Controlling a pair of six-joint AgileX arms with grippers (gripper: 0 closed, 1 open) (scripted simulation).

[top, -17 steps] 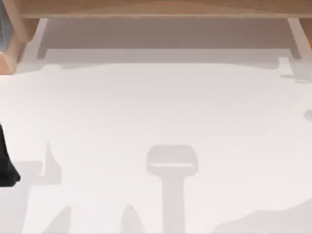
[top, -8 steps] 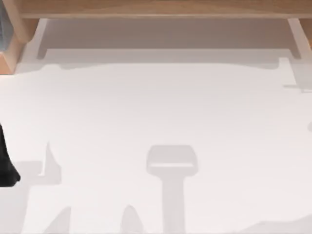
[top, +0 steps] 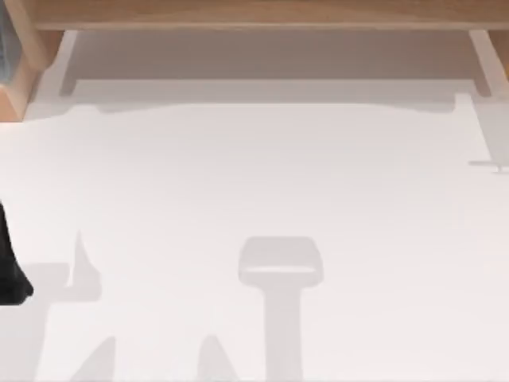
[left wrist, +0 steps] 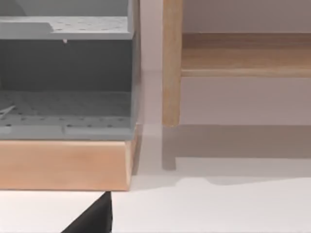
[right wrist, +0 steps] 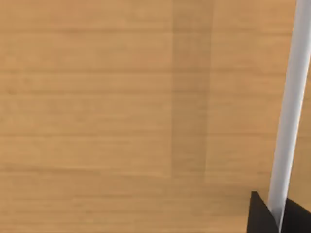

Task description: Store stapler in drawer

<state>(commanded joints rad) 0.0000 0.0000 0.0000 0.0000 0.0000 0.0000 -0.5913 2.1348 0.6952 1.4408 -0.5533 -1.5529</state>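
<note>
The stapler is out of view. A light wooden drawer front faces the right wrist camera at close range. A pale metal bar handle runs along it. My right gripper has its two dark fingertips pressed on either side of that handle. My left arm stays parked at the table's left edge. One dark fingertip of its gripper hovers over the white table in front of a grey shelf unit.
A wooden desk frame spans the back of the white table. At the back left stands a grey perforated shelf unit on a wooden base, next to a wooden post.
In the top view, the arm shadow at the table's lower right has slid off the front edge. The small shadow at the right edge has moved toward the front. The left arm is still.
</note>
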